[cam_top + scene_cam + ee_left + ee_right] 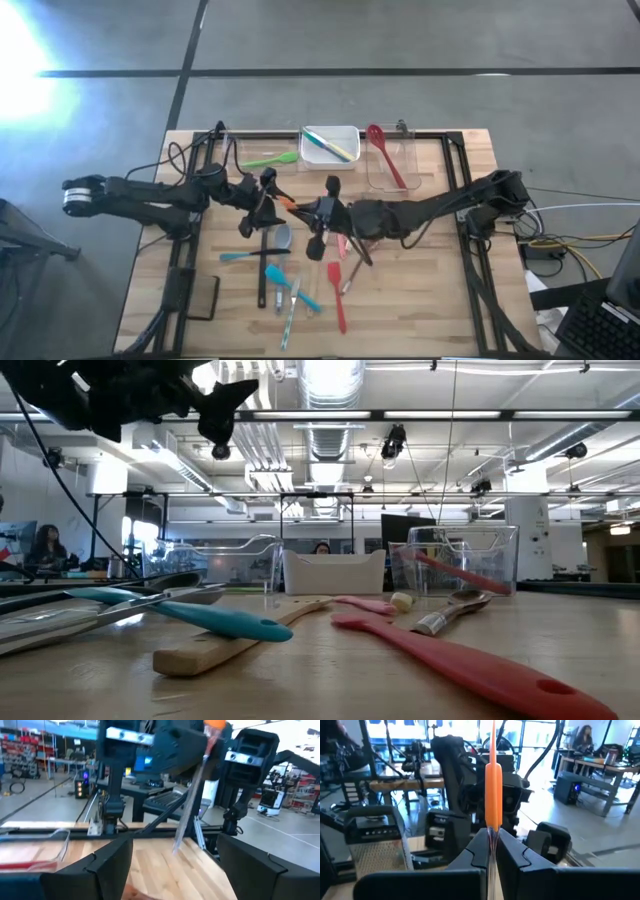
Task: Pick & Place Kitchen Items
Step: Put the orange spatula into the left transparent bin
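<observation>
My right gripper (308,208) (491,851) is above the middle of the table, shut on a spatula with an orange head and a thin clear handle (492,795) (192,795). My left gripper (268,200) (175,865) is open and empty. It faces the right gripper from the table's left, with the orange head (286,203) between the two. Several utensils lie flat on the table below: a teal spatula (248,256), a grey spoon (281,237), a black ladle (262,272), a red spatula (338,292) and a pink one (351,272). My right gripper pinches the clear handle (491,834) between its two fingers, just below the orange head. The fingers come level from the table's right side. The utensil is lifted clear of the table and steeply tilted, orange head up, clear handle (176,847) hanging down.
Three tubs stand along the far edge. A clear one holds a green spatula (270,158). A white one (330,130) holds a few utensils. A clear one (410,160) holds a red spoon (385,155). A black frame (470,250) borders the work area. People sit in the room beyond.
</observation>
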`<state>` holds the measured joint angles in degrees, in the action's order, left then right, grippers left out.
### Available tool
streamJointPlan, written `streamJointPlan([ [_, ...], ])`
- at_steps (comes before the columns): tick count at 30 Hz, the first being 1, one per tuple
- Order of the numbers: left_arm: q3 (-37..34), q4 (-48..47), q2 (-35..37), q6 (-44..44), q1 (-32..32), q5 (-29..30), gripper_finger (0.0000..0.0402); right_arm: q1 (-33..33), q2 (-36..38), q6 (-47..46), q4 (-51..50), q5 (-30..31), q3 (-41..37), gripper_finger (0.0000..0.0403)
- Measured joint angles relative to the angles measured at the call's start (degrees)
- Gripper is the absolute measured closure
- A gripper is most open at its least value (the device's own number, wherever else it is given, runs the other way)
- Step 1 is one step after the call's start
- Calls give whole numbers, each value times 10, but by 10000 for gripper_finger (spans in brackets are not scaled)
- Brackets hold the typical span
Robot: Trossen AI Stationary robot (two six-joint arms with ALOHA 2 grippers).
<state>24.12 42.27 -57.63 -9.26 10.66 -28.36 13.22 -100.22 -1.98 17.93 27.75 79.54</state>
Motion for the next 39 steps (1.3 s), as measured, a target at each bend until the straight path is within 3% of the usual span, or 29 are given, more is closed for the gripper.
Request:
streamJointPlan([
  [9, -1, 61, -26, -1, -9, -1, 111, -36, -35, 10, 73, -51, -7, 395],
  [19, -1, 72, -30, 3, -11, -1, 126, -55, -39, 11, 81, -62, -7, 395],
  [25, -1, 77, -30, 4, -11, -1, 207, -65, -39, 7, 97, -99, -6, 395],
  [34, -1, 80, -31, 4, -11, 4, 382, -71, -39, -11, 96, -123, -9, 394],
  [39, -1, 79, -31, -4, -11, 4, 385, -73, -39, -16, 94, -126, -9, 394],
])
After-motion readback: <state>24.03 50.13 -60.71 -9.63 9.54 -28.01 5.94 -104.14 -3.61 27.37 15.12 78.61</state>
